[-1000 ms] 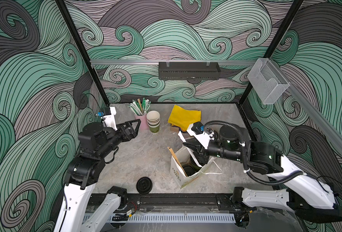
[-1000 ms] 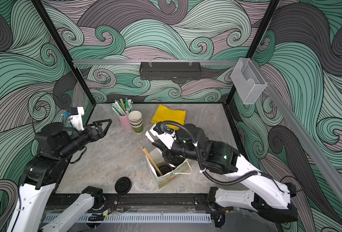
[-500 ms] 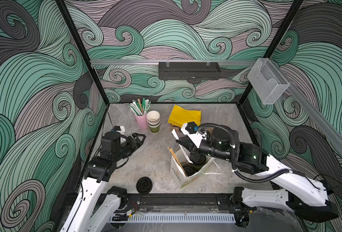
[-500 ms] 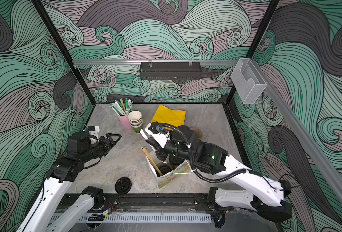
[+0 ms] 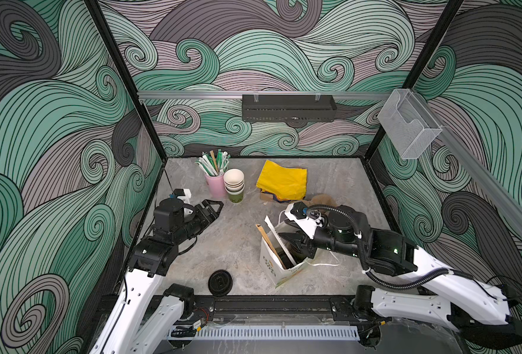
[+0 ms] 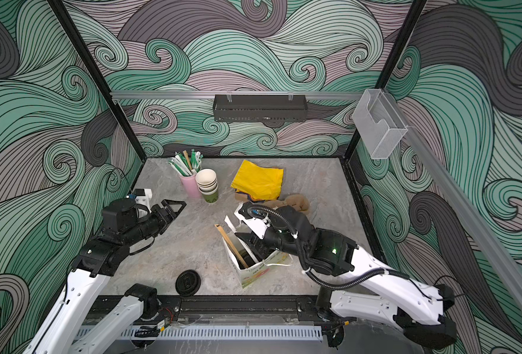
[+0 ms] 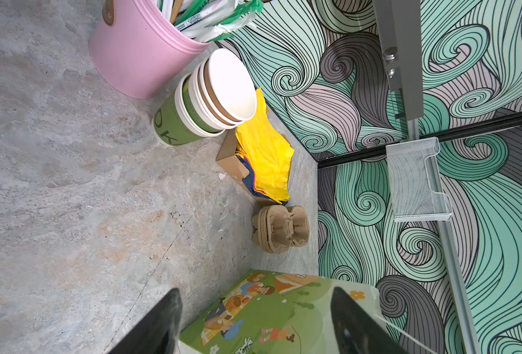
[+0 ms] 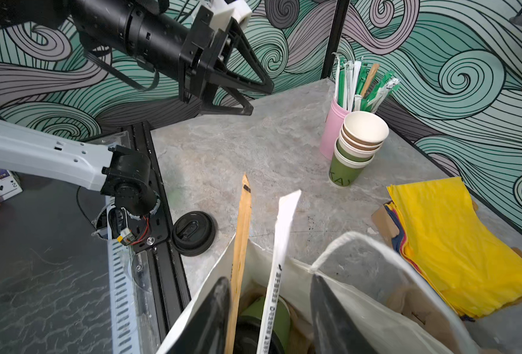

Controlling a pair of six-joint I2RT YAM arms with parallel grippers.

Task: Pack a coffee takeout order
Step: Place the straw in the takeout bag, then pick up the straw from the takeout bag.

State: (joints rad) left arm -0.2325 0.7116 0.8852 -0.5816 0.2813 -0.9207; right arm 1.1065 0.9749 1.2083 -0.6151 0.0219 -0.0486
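A white paper bag (image 5: 270, 269) (image 6: 249, 274) stands at the front middle of the table. In it are an olive-green cup with a black lid (image 8: 273, 309), a white wrapped straw (image 8: 284, 230) and a wooden stirrer (image 8: 242, 230). My right gripper (image 8: 268, 279) (image 5: 285, 240) is open in the bag's mouth, with the straw and stirrer standing loose between its fingers. A stack of green cups (image 5: 234, 187) (image 7: 210, 98) and yellow napkins (image 5: 282, 183) (image 6: 258, 180) are at the back. A loose black lid (image 5: 220, 282) (image 8: 193, 233) lies near the front edge. My left gripper (image 5: 218, 210) (image 7: 255, 292) hovers open and empty at the left.
A pink cup of wrapped straws (image 5: 215, 184) stands against the cup stack. Brown pulp cup carriers (image 5: 322, 200) (image 7: 281, 228) lie behind my right arm. A black shelf (image 5: 288, 107) hangs on the back wall, a clear holder (image 5: 408, 125) on the right wall.
My right gripper has gone from shut to open at the bag's mouth, and the straw now stands free in the bag. My left arm has swung inward, still open.
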